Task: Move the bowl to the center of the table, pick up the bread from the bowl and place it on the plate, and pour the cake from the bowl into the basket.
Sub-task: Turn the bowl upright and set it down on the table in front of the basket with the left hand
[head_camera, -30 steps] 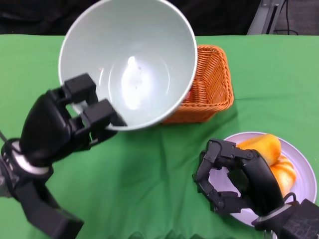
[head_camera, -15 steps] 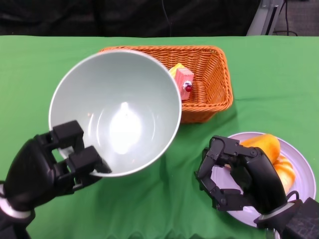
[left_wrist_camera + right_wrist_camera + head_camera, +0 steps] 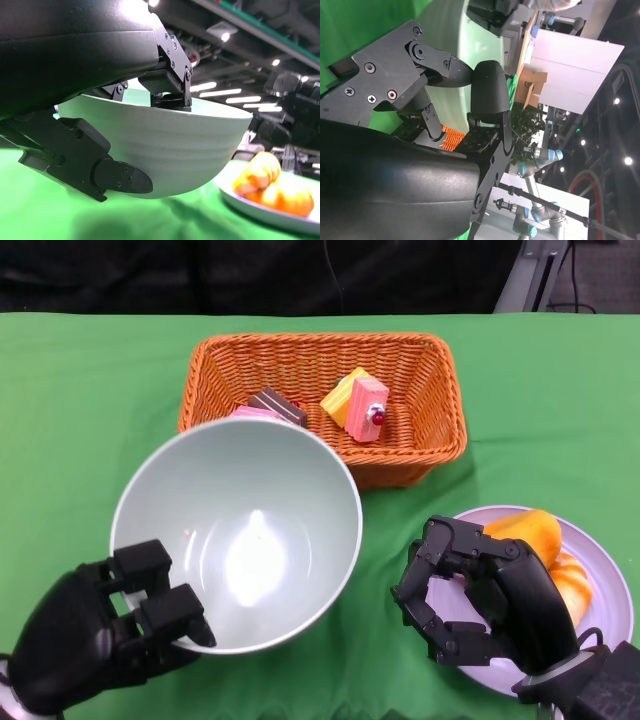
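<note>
In the head view the green cloth [image 3: 90, 410] runs to a dark edge along the top of the frame, with bare cloth at the upper left, the upper right and in the strip between the bowl [image 3: 240, 535] and the plate [image 3: 610, 590]. The basket [image 3: 435, 415] sits at upper centre, its near rim just behind the bowl's far rim; inside lie a brown cake [image 3: 278, 405], a pink piece [image 3: 250, 413] partly hidden by the bowl, and a yellow and pink cake [image 3: 358, 403]. The bowl, empty, fills the centre left, tilted toward the camera, and the left hand [image 3: 100, 635] at lower left grips its near rim, fingers over the lip. The plate lies at the lower right edge with the bread [image 3: 545, 550] on it. The right hand [image 3: 480, 605] hangs over the plate's left rim, fingers curled in around nothing, just beside the bread. In the right wrist view that hand's fingers [image 3: 487, 92] bend inward with nothing between them; green cloth shows at the upper left, an orange sliver of basket at centre, and white boxes and lights of the room at the right. In the left wrist view the bowl hangs clear above the cloth, its rim pinched by the left hand's fingers [image 3: 167, 65]; plate and bread sit at lower right, ceiling lights above.
</note>
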Controlling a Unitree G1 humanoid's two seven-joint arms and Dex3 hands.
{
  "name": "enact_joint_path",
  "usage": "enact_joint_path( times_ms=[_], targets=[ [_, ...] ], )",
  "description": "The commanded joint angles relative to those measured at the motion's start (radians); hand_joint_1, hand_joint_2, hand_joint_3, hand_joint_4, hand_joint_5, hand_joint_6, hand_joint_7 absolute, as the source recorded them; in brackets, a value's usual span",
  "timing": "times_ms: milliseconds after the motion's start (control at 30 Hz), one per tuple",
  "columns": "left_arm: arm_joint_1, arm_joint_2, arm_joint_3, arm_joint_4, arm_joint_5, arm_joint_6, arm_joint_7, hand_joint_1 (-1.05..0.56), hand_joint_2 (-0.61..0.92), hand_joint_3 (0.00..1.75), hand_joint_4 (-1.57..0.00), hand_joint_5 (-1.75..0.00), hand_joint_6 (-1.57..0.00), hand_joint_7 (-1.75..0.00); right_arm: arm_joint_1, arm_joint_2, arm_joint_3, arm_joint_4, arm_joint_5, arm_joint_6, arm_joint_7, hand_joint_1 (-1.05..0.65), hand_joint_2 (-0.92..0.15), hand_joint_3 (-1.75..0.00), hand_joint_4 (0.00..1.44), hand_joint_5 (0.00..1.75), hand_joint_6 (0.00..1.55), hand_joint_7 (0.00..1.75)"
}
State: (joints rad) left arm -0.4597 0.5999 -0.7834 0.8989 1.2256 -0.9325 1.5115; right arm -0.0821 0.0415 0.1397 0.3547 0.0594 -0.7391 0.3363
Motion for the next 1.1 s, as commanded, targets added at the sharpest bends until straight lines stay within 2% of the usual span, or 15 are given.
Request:
enact_joint_path(
  times_ms=[33, 67, 167, 233, 267, 367, 667, 833, 933, 967, 1033, 1067, 1100],
  targets=[
    [-0.005, -0.007, -0.002, 0.029, -0.024, -0.01, -0.029, -0.02, 0.88, 0.33, -0.64, -1.75, -0.61, -1.45, 0.011, -0.012, -0.002, -0.017, 0.004, 0.002, -0.005, -0.25, -0.56, -0.91, 0.83, 1.64, 0.79, 1.38],
    [-0.006, -0.014, -0.002, 0.041, -0.033, -0.017, -0.045, -0.02, 0.88, 0.33, -0.64, -1.75, -0.61, -1.43, 0.012, -0.013, -0.002, -0.019, 0.002, 0.001, -0.006, -0.25, -0.56, -0.91, 0.83, 1.64, 0.79, 1.38],
    [-0.003, -0.043, 0.008, 0.088, -0.077, -0.038, -0.125, -0.01, 0.85, 0.33, -0.64, -1.75, -0.54, -1.58, 0.021, -0.015, -0.001, -0.038, -0.008, 0.014, -0.013, -0.24, -0.53, -0.96, 0.83, 1.66, 0.79, 1.39],
    [-0.007, -0.062, 0.005, 0.122, -0.088, -0.028, -0.16, -0.02, 0.86, 0.34, -0.64, -1.75, -0.53, -1.58, 0.027, -0.015, 0.0, -0.048, -0.008, 0.02, -0.015, -0.23, -0.51, -1.0, 0.83, 1.66, 0.79, 1.4],
    [-0.01, -0.068, 0.003, 0.133, -0.09, -0.023, -0.169, -0.03, 0.87, 0.33, -0.63, -1.75, -0.59, -1.44, 0.03, -0.014, 0.001, -0.052, -0.006, 0.023, -0.014, -0.23, -0.5, -1.01, 0.83, 1.65, 0.79, 1.4],
    [-0.023, -0.104, -0.01, 0.191, -0.093, -0.02, -0.179, -0.05, 0.91, 0.29, -0.62, -1.75, -0.68, -1.24, 0.035, -0.01, 0.001, -0.058, 0.009, 0.025, -0.008, -0.25, -0.53, -0.95, 0.84, 1.63, 0.8, 1.38],
    [-0.058, -0.183, -0.024, 0.274, -0.118, 0.017, -0.231, -0.09, 0.9, 0.23, -0.65, -1.74, -0.71, -1.18, 0.045, -0.015, 0.005, -0.074, -0.001, 0.03, -0.011, -0.26, -0.55, -0.91, 0.85, 1.62, 0.8, 1.38],
    [-0.066, -0.184, -0.052, 0.242, -0.1, -0.003, -0.154, -0.13, 0.91, 0.27, -0.66, -1.73, -0.72, -1.15, 0.041, -0.016, 0.004, -0.065, -0.002, 0.027, -0.01, -0.24, -0.55, -0.92, 0.84, 1.62, 0.8, 1.39],
    [-0.066, -0.179, -0.063, 0.229, -0.094, -0.011, -0.12, -0.17, 0.92, 0.22, -0.72, -1.6, -0.78, -1.03, 0.038, -0.017, 0.004, -0.061, -0.002, 0.029, -0.009, -0.25, -0.54, -0.93, 0.84, 1.63, 0.8, 1.4],
    [-0.067, -0.175, -0.068, 0.224, -0.088, -0.011, -0.109, -0.22, 0.9, 0.18, -0.75, -1.39, -0.79, -0.93, 0.038, -0.017, 0.004, -0.062, -0.001, 0.031, -0.009, -0.26, -0.54, -0.93, 0.84, 1.63, 0.8, 1.4],
    [-0.067, -0.168, -0.075, 0.211, -0.079, -0.012, -0.093, -0.25, 0.9, 0.14, -0.78, -1.23, -0.81, -0.83, 0.036, -0.019, 0.004, -0.06, -0.003, 0.031, -0.008, -0.26, -0.54, -0.94, 0.84, 1.63, 0.8, 1.4],
    [-0.067, -0.164, -0.078, 0.206, -0.076, -0.012, -0.088, -0.32, 0.89, 0.12, -0.74, -1.11, -0.83, -0.67, 0.034, -0.02, 0.004, -0.058, -0.004, 0.028, -0.008, -0.24, -0.53, -0.97, 0.84, 1.64, 0.79, 1.4],
    [-0.066, -0.159, -0.078, 0.199, -0.077, -0.016, -0.095, -0.34, 0.89, 0.1, -0.73, -1.06, -0.86, -0.58, 0.035, -0.02, 0.003, -0.06, -0.009, 0.029, -0.012, -0.24, -0.52, -0.99, 0.84, 1.65, 0.79, 1.41]
  ],
)
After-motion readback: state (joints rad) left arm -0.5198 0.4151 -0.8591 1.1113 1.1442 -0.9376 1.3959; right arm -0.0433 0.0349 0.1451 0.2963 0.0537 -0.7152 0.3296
